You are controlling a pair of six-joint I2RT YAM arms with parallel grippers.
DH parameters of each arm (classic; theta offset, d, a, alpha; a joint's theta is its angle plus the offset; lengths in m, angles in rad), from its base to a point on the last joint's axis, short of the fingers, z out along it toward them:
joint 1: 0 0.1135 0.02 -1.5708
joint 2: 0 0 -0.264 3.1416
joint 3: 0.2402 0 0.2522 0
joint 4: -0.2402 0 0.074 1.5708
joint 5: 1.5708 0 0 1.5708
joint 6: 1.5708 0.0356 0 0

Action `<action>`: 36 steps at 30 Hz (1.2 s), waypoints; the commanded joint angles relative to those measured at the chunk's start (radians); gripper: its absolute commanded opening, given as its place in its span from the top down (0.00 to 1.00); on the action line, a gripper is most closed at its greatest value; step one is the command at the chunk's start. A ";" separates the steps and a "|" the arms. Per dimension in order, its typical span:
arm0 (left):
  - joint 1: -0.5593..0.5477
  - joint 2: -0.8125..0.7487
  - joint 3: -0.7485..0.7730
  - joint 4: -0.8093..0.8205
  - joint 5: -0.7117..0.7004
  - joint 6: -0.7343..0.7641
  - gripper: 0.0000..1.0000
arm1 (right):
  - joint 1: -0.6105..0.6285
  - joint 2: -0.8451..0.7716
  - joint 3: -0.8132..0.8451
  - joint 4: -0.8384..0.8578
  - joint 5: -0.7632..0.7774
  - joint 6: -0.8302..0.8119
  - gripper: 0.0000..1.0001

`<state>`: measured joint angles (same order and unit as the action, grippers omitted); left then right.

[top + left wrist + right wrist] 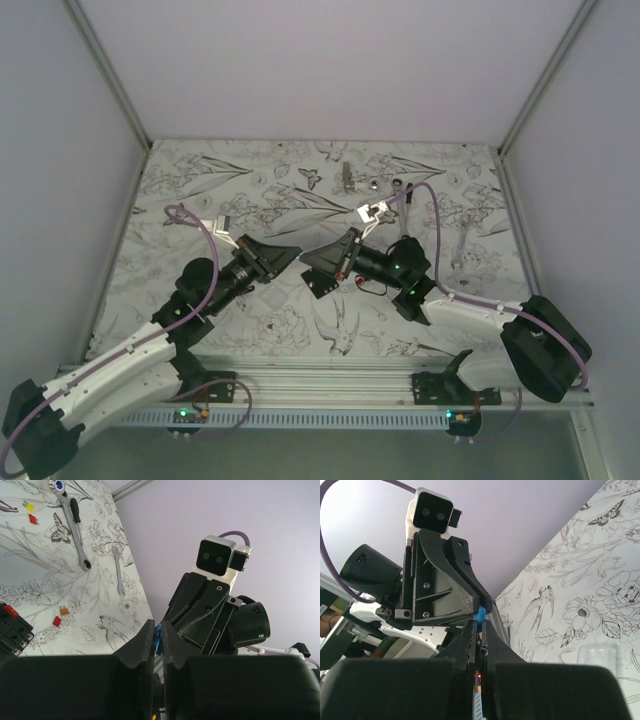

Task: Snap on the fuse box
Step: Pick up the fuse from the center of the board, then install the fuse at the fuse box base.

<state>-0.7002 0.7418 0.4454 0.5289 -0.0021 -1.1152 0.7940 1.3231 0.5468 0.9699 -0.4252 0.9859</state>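
Only a corner of the fuse box [12,630], a black block with red fuses on top, shows at the left edge of the left wrist view, on the table below and beside my grippers. Above the middle of the table, my left gripper [296,252] [158,630] and right gripper [306,263] [480,626] meet tip to tip. A small blue fuse [158,639] [480,614] sits between them. The left jaws stand almost shut with the fuse in their narrow gap. The right jaws are shut on its other end.
A silver ratchet wrench [72,522] and a flat spanner [118,570] [460,245] lie on the flowered mat toward the right. Loose fuses lie about: yellow [30,506], red [57,621], orange [64,610]. A translucent piece [597,656] rests on the mat. White walls enclose the table.
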 commanded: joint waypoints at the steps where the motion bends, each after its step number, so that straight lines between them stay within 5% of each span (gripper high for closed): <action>1: 0.004 -0.031 -0.048 -0.025 -0.032 0.040 0.84 | -0.016 -0.020 0.036 -0.010 -0.003 -0.044 1.00; 12: 0.028 -0.213 -0.041 -0.430 -0.185 0.219 0.65 | -0.021 -0.124 0.195 -0.740 0.096 -0.374 1.00; 19: 0.050 -0.173 0.023 -0.655 -0.224 0.306 0.52 | -0.010 -0.083 0.336 -1.175 0.234 -0.548 1.00; 26: 0.076 -0.056 0.048 -0.707 -0.197 0.328 0.27 | 0.064 0.034 0.437 -1.371 0.460 -0.616 1.00; 36: 0.201 0.052 0.041 -0.730 -0.086 0.283 0.06 | 0.185 0.361 0.686 -1.535 0.717 -0.616 1.00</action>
<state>-0.5594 0.7811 0.4740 -0.1654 -0.1555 -0.8154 0.9463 1.5894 1.1255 -0.4706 0.1463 0.3805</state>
